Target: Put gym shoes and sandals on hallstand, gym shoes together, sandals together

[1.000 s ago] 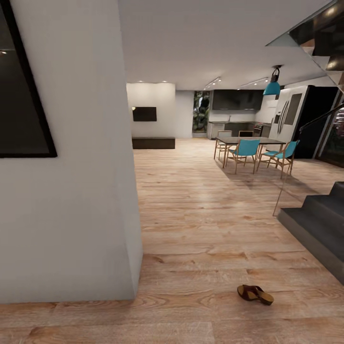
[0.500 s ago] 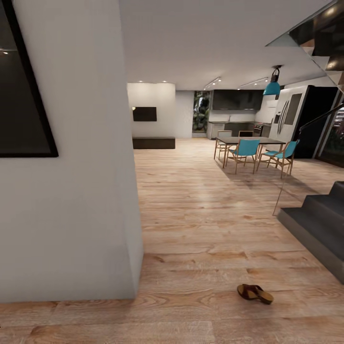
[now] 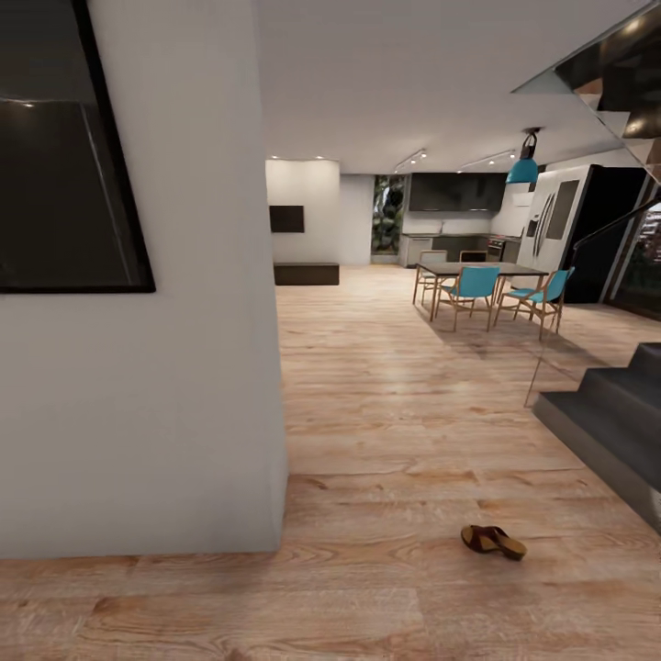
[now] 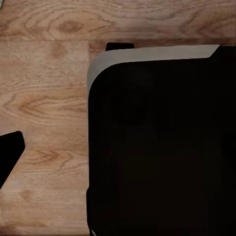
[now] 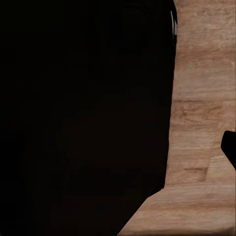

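One dark-brown sandal [image 3: 493, 542] with a tan footbed lies flat on the corridor floor [image 3: 386, 441], low and right of centre in the head view, just past the wall's corner. The gym shoes and the hallstand are out of view. In the left wrist view one dark fingertip [image 4: 10, 155] shows at the frame's edge over wood planks, beside the robot's black body [image 4: 157, 147]. In the right wrist view a dark fingertip [image 5: 229, 147] shows likewise at the edge. Nothing is held by either gripper.
A white wall [image 3: 138, 413] with a dark framed panel [image 3: 64, 184] stands close on the left. Dark grey stairs [image 3: 610, 427] rise at the right. Far ahead are a dining table with teal chairs [image 3: 482, 289] and a kitchen.
The whole head view has shifted, so the wall's corner now sits further right in the picture: the camera has moved. The sandal lies where it was.
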You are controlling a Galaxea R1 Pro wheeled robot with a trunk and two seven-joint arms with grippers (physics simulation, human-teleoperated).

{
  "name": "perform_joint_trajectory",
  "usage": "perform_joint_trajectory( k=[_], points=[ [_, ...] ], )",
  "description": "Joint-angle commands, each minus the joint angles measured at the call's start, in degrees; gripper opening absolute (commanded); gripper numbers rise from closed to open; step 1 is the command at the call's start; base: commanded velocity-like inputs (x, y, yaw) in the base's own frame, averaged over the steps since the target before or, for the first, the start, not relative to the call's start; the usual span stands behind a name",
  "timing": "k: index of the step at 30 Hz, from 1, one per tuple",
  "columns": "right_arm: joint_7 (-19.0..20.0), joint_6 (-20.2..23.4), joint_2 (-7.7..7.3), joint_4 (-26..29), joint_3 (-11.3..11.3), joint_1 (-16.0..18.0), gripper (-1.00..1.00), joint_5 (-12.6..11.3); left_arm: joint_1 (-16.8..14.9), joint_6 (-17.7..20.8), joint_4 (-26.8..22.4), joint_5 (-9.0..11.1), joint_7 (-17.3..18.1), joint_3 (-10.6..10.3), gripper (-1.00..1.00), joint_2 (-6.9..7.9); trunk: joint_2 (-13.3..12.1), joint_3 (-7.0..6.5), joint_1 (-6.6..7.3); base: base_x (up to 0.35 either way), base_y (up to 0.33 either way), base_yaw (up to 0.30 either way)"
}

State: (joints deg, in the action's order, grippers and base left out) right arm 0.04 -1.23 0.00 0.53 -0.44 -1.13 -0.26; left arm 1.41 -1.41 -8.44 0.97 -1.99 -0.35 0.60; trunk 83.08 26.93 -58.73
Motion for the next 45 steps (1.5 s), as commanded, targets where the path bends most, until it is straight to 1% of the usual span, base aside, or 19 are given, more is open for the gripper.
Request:
perform_joint_trajectory(
  k=[1, 9, 14, 45],
  points=[
    [-0.01, 0.0, 0.0, 0.0, 0.0, 0.0, 1.0, 0.0, 0.0, 0.0, 0.0, 0.0, 0.01, 0.0, 1.0, 0.01, 0.0, 0.0, 0.0, -0.276, 0.189, 0.0],
    [0.02, 0.0, 0.0, 0.0, 0.0, 0.0, 1.0, 0.0, 0.0, 0.0, 0.0, 0.0, 0.02, 0.0, 1.0, 0.0, 0.0, 0.0, 0.0, -0.277, 0.19, -0.005],
    [-0.07, 0.0, 0.0, -0.01, 0.0, 0.0, 1.0, 0.0, 0.0, 0.0, 0.0, 0.13, 0.05, 0.04, 1.0, -0.01, 0.0, 0.0, 0.0, -0.271, 0.209, -0.11],
    [-0.02, 0.0, 0.0, 0.0, 0.0, 0.0, 1.0, 0.0, 0.0, 0.0, 0.0, 0.0, 0.05, 0.0, 1.0, 0.01, 0.0, -0.04, 0.0, -0.225, 0.235, -0.263]
  ],
)
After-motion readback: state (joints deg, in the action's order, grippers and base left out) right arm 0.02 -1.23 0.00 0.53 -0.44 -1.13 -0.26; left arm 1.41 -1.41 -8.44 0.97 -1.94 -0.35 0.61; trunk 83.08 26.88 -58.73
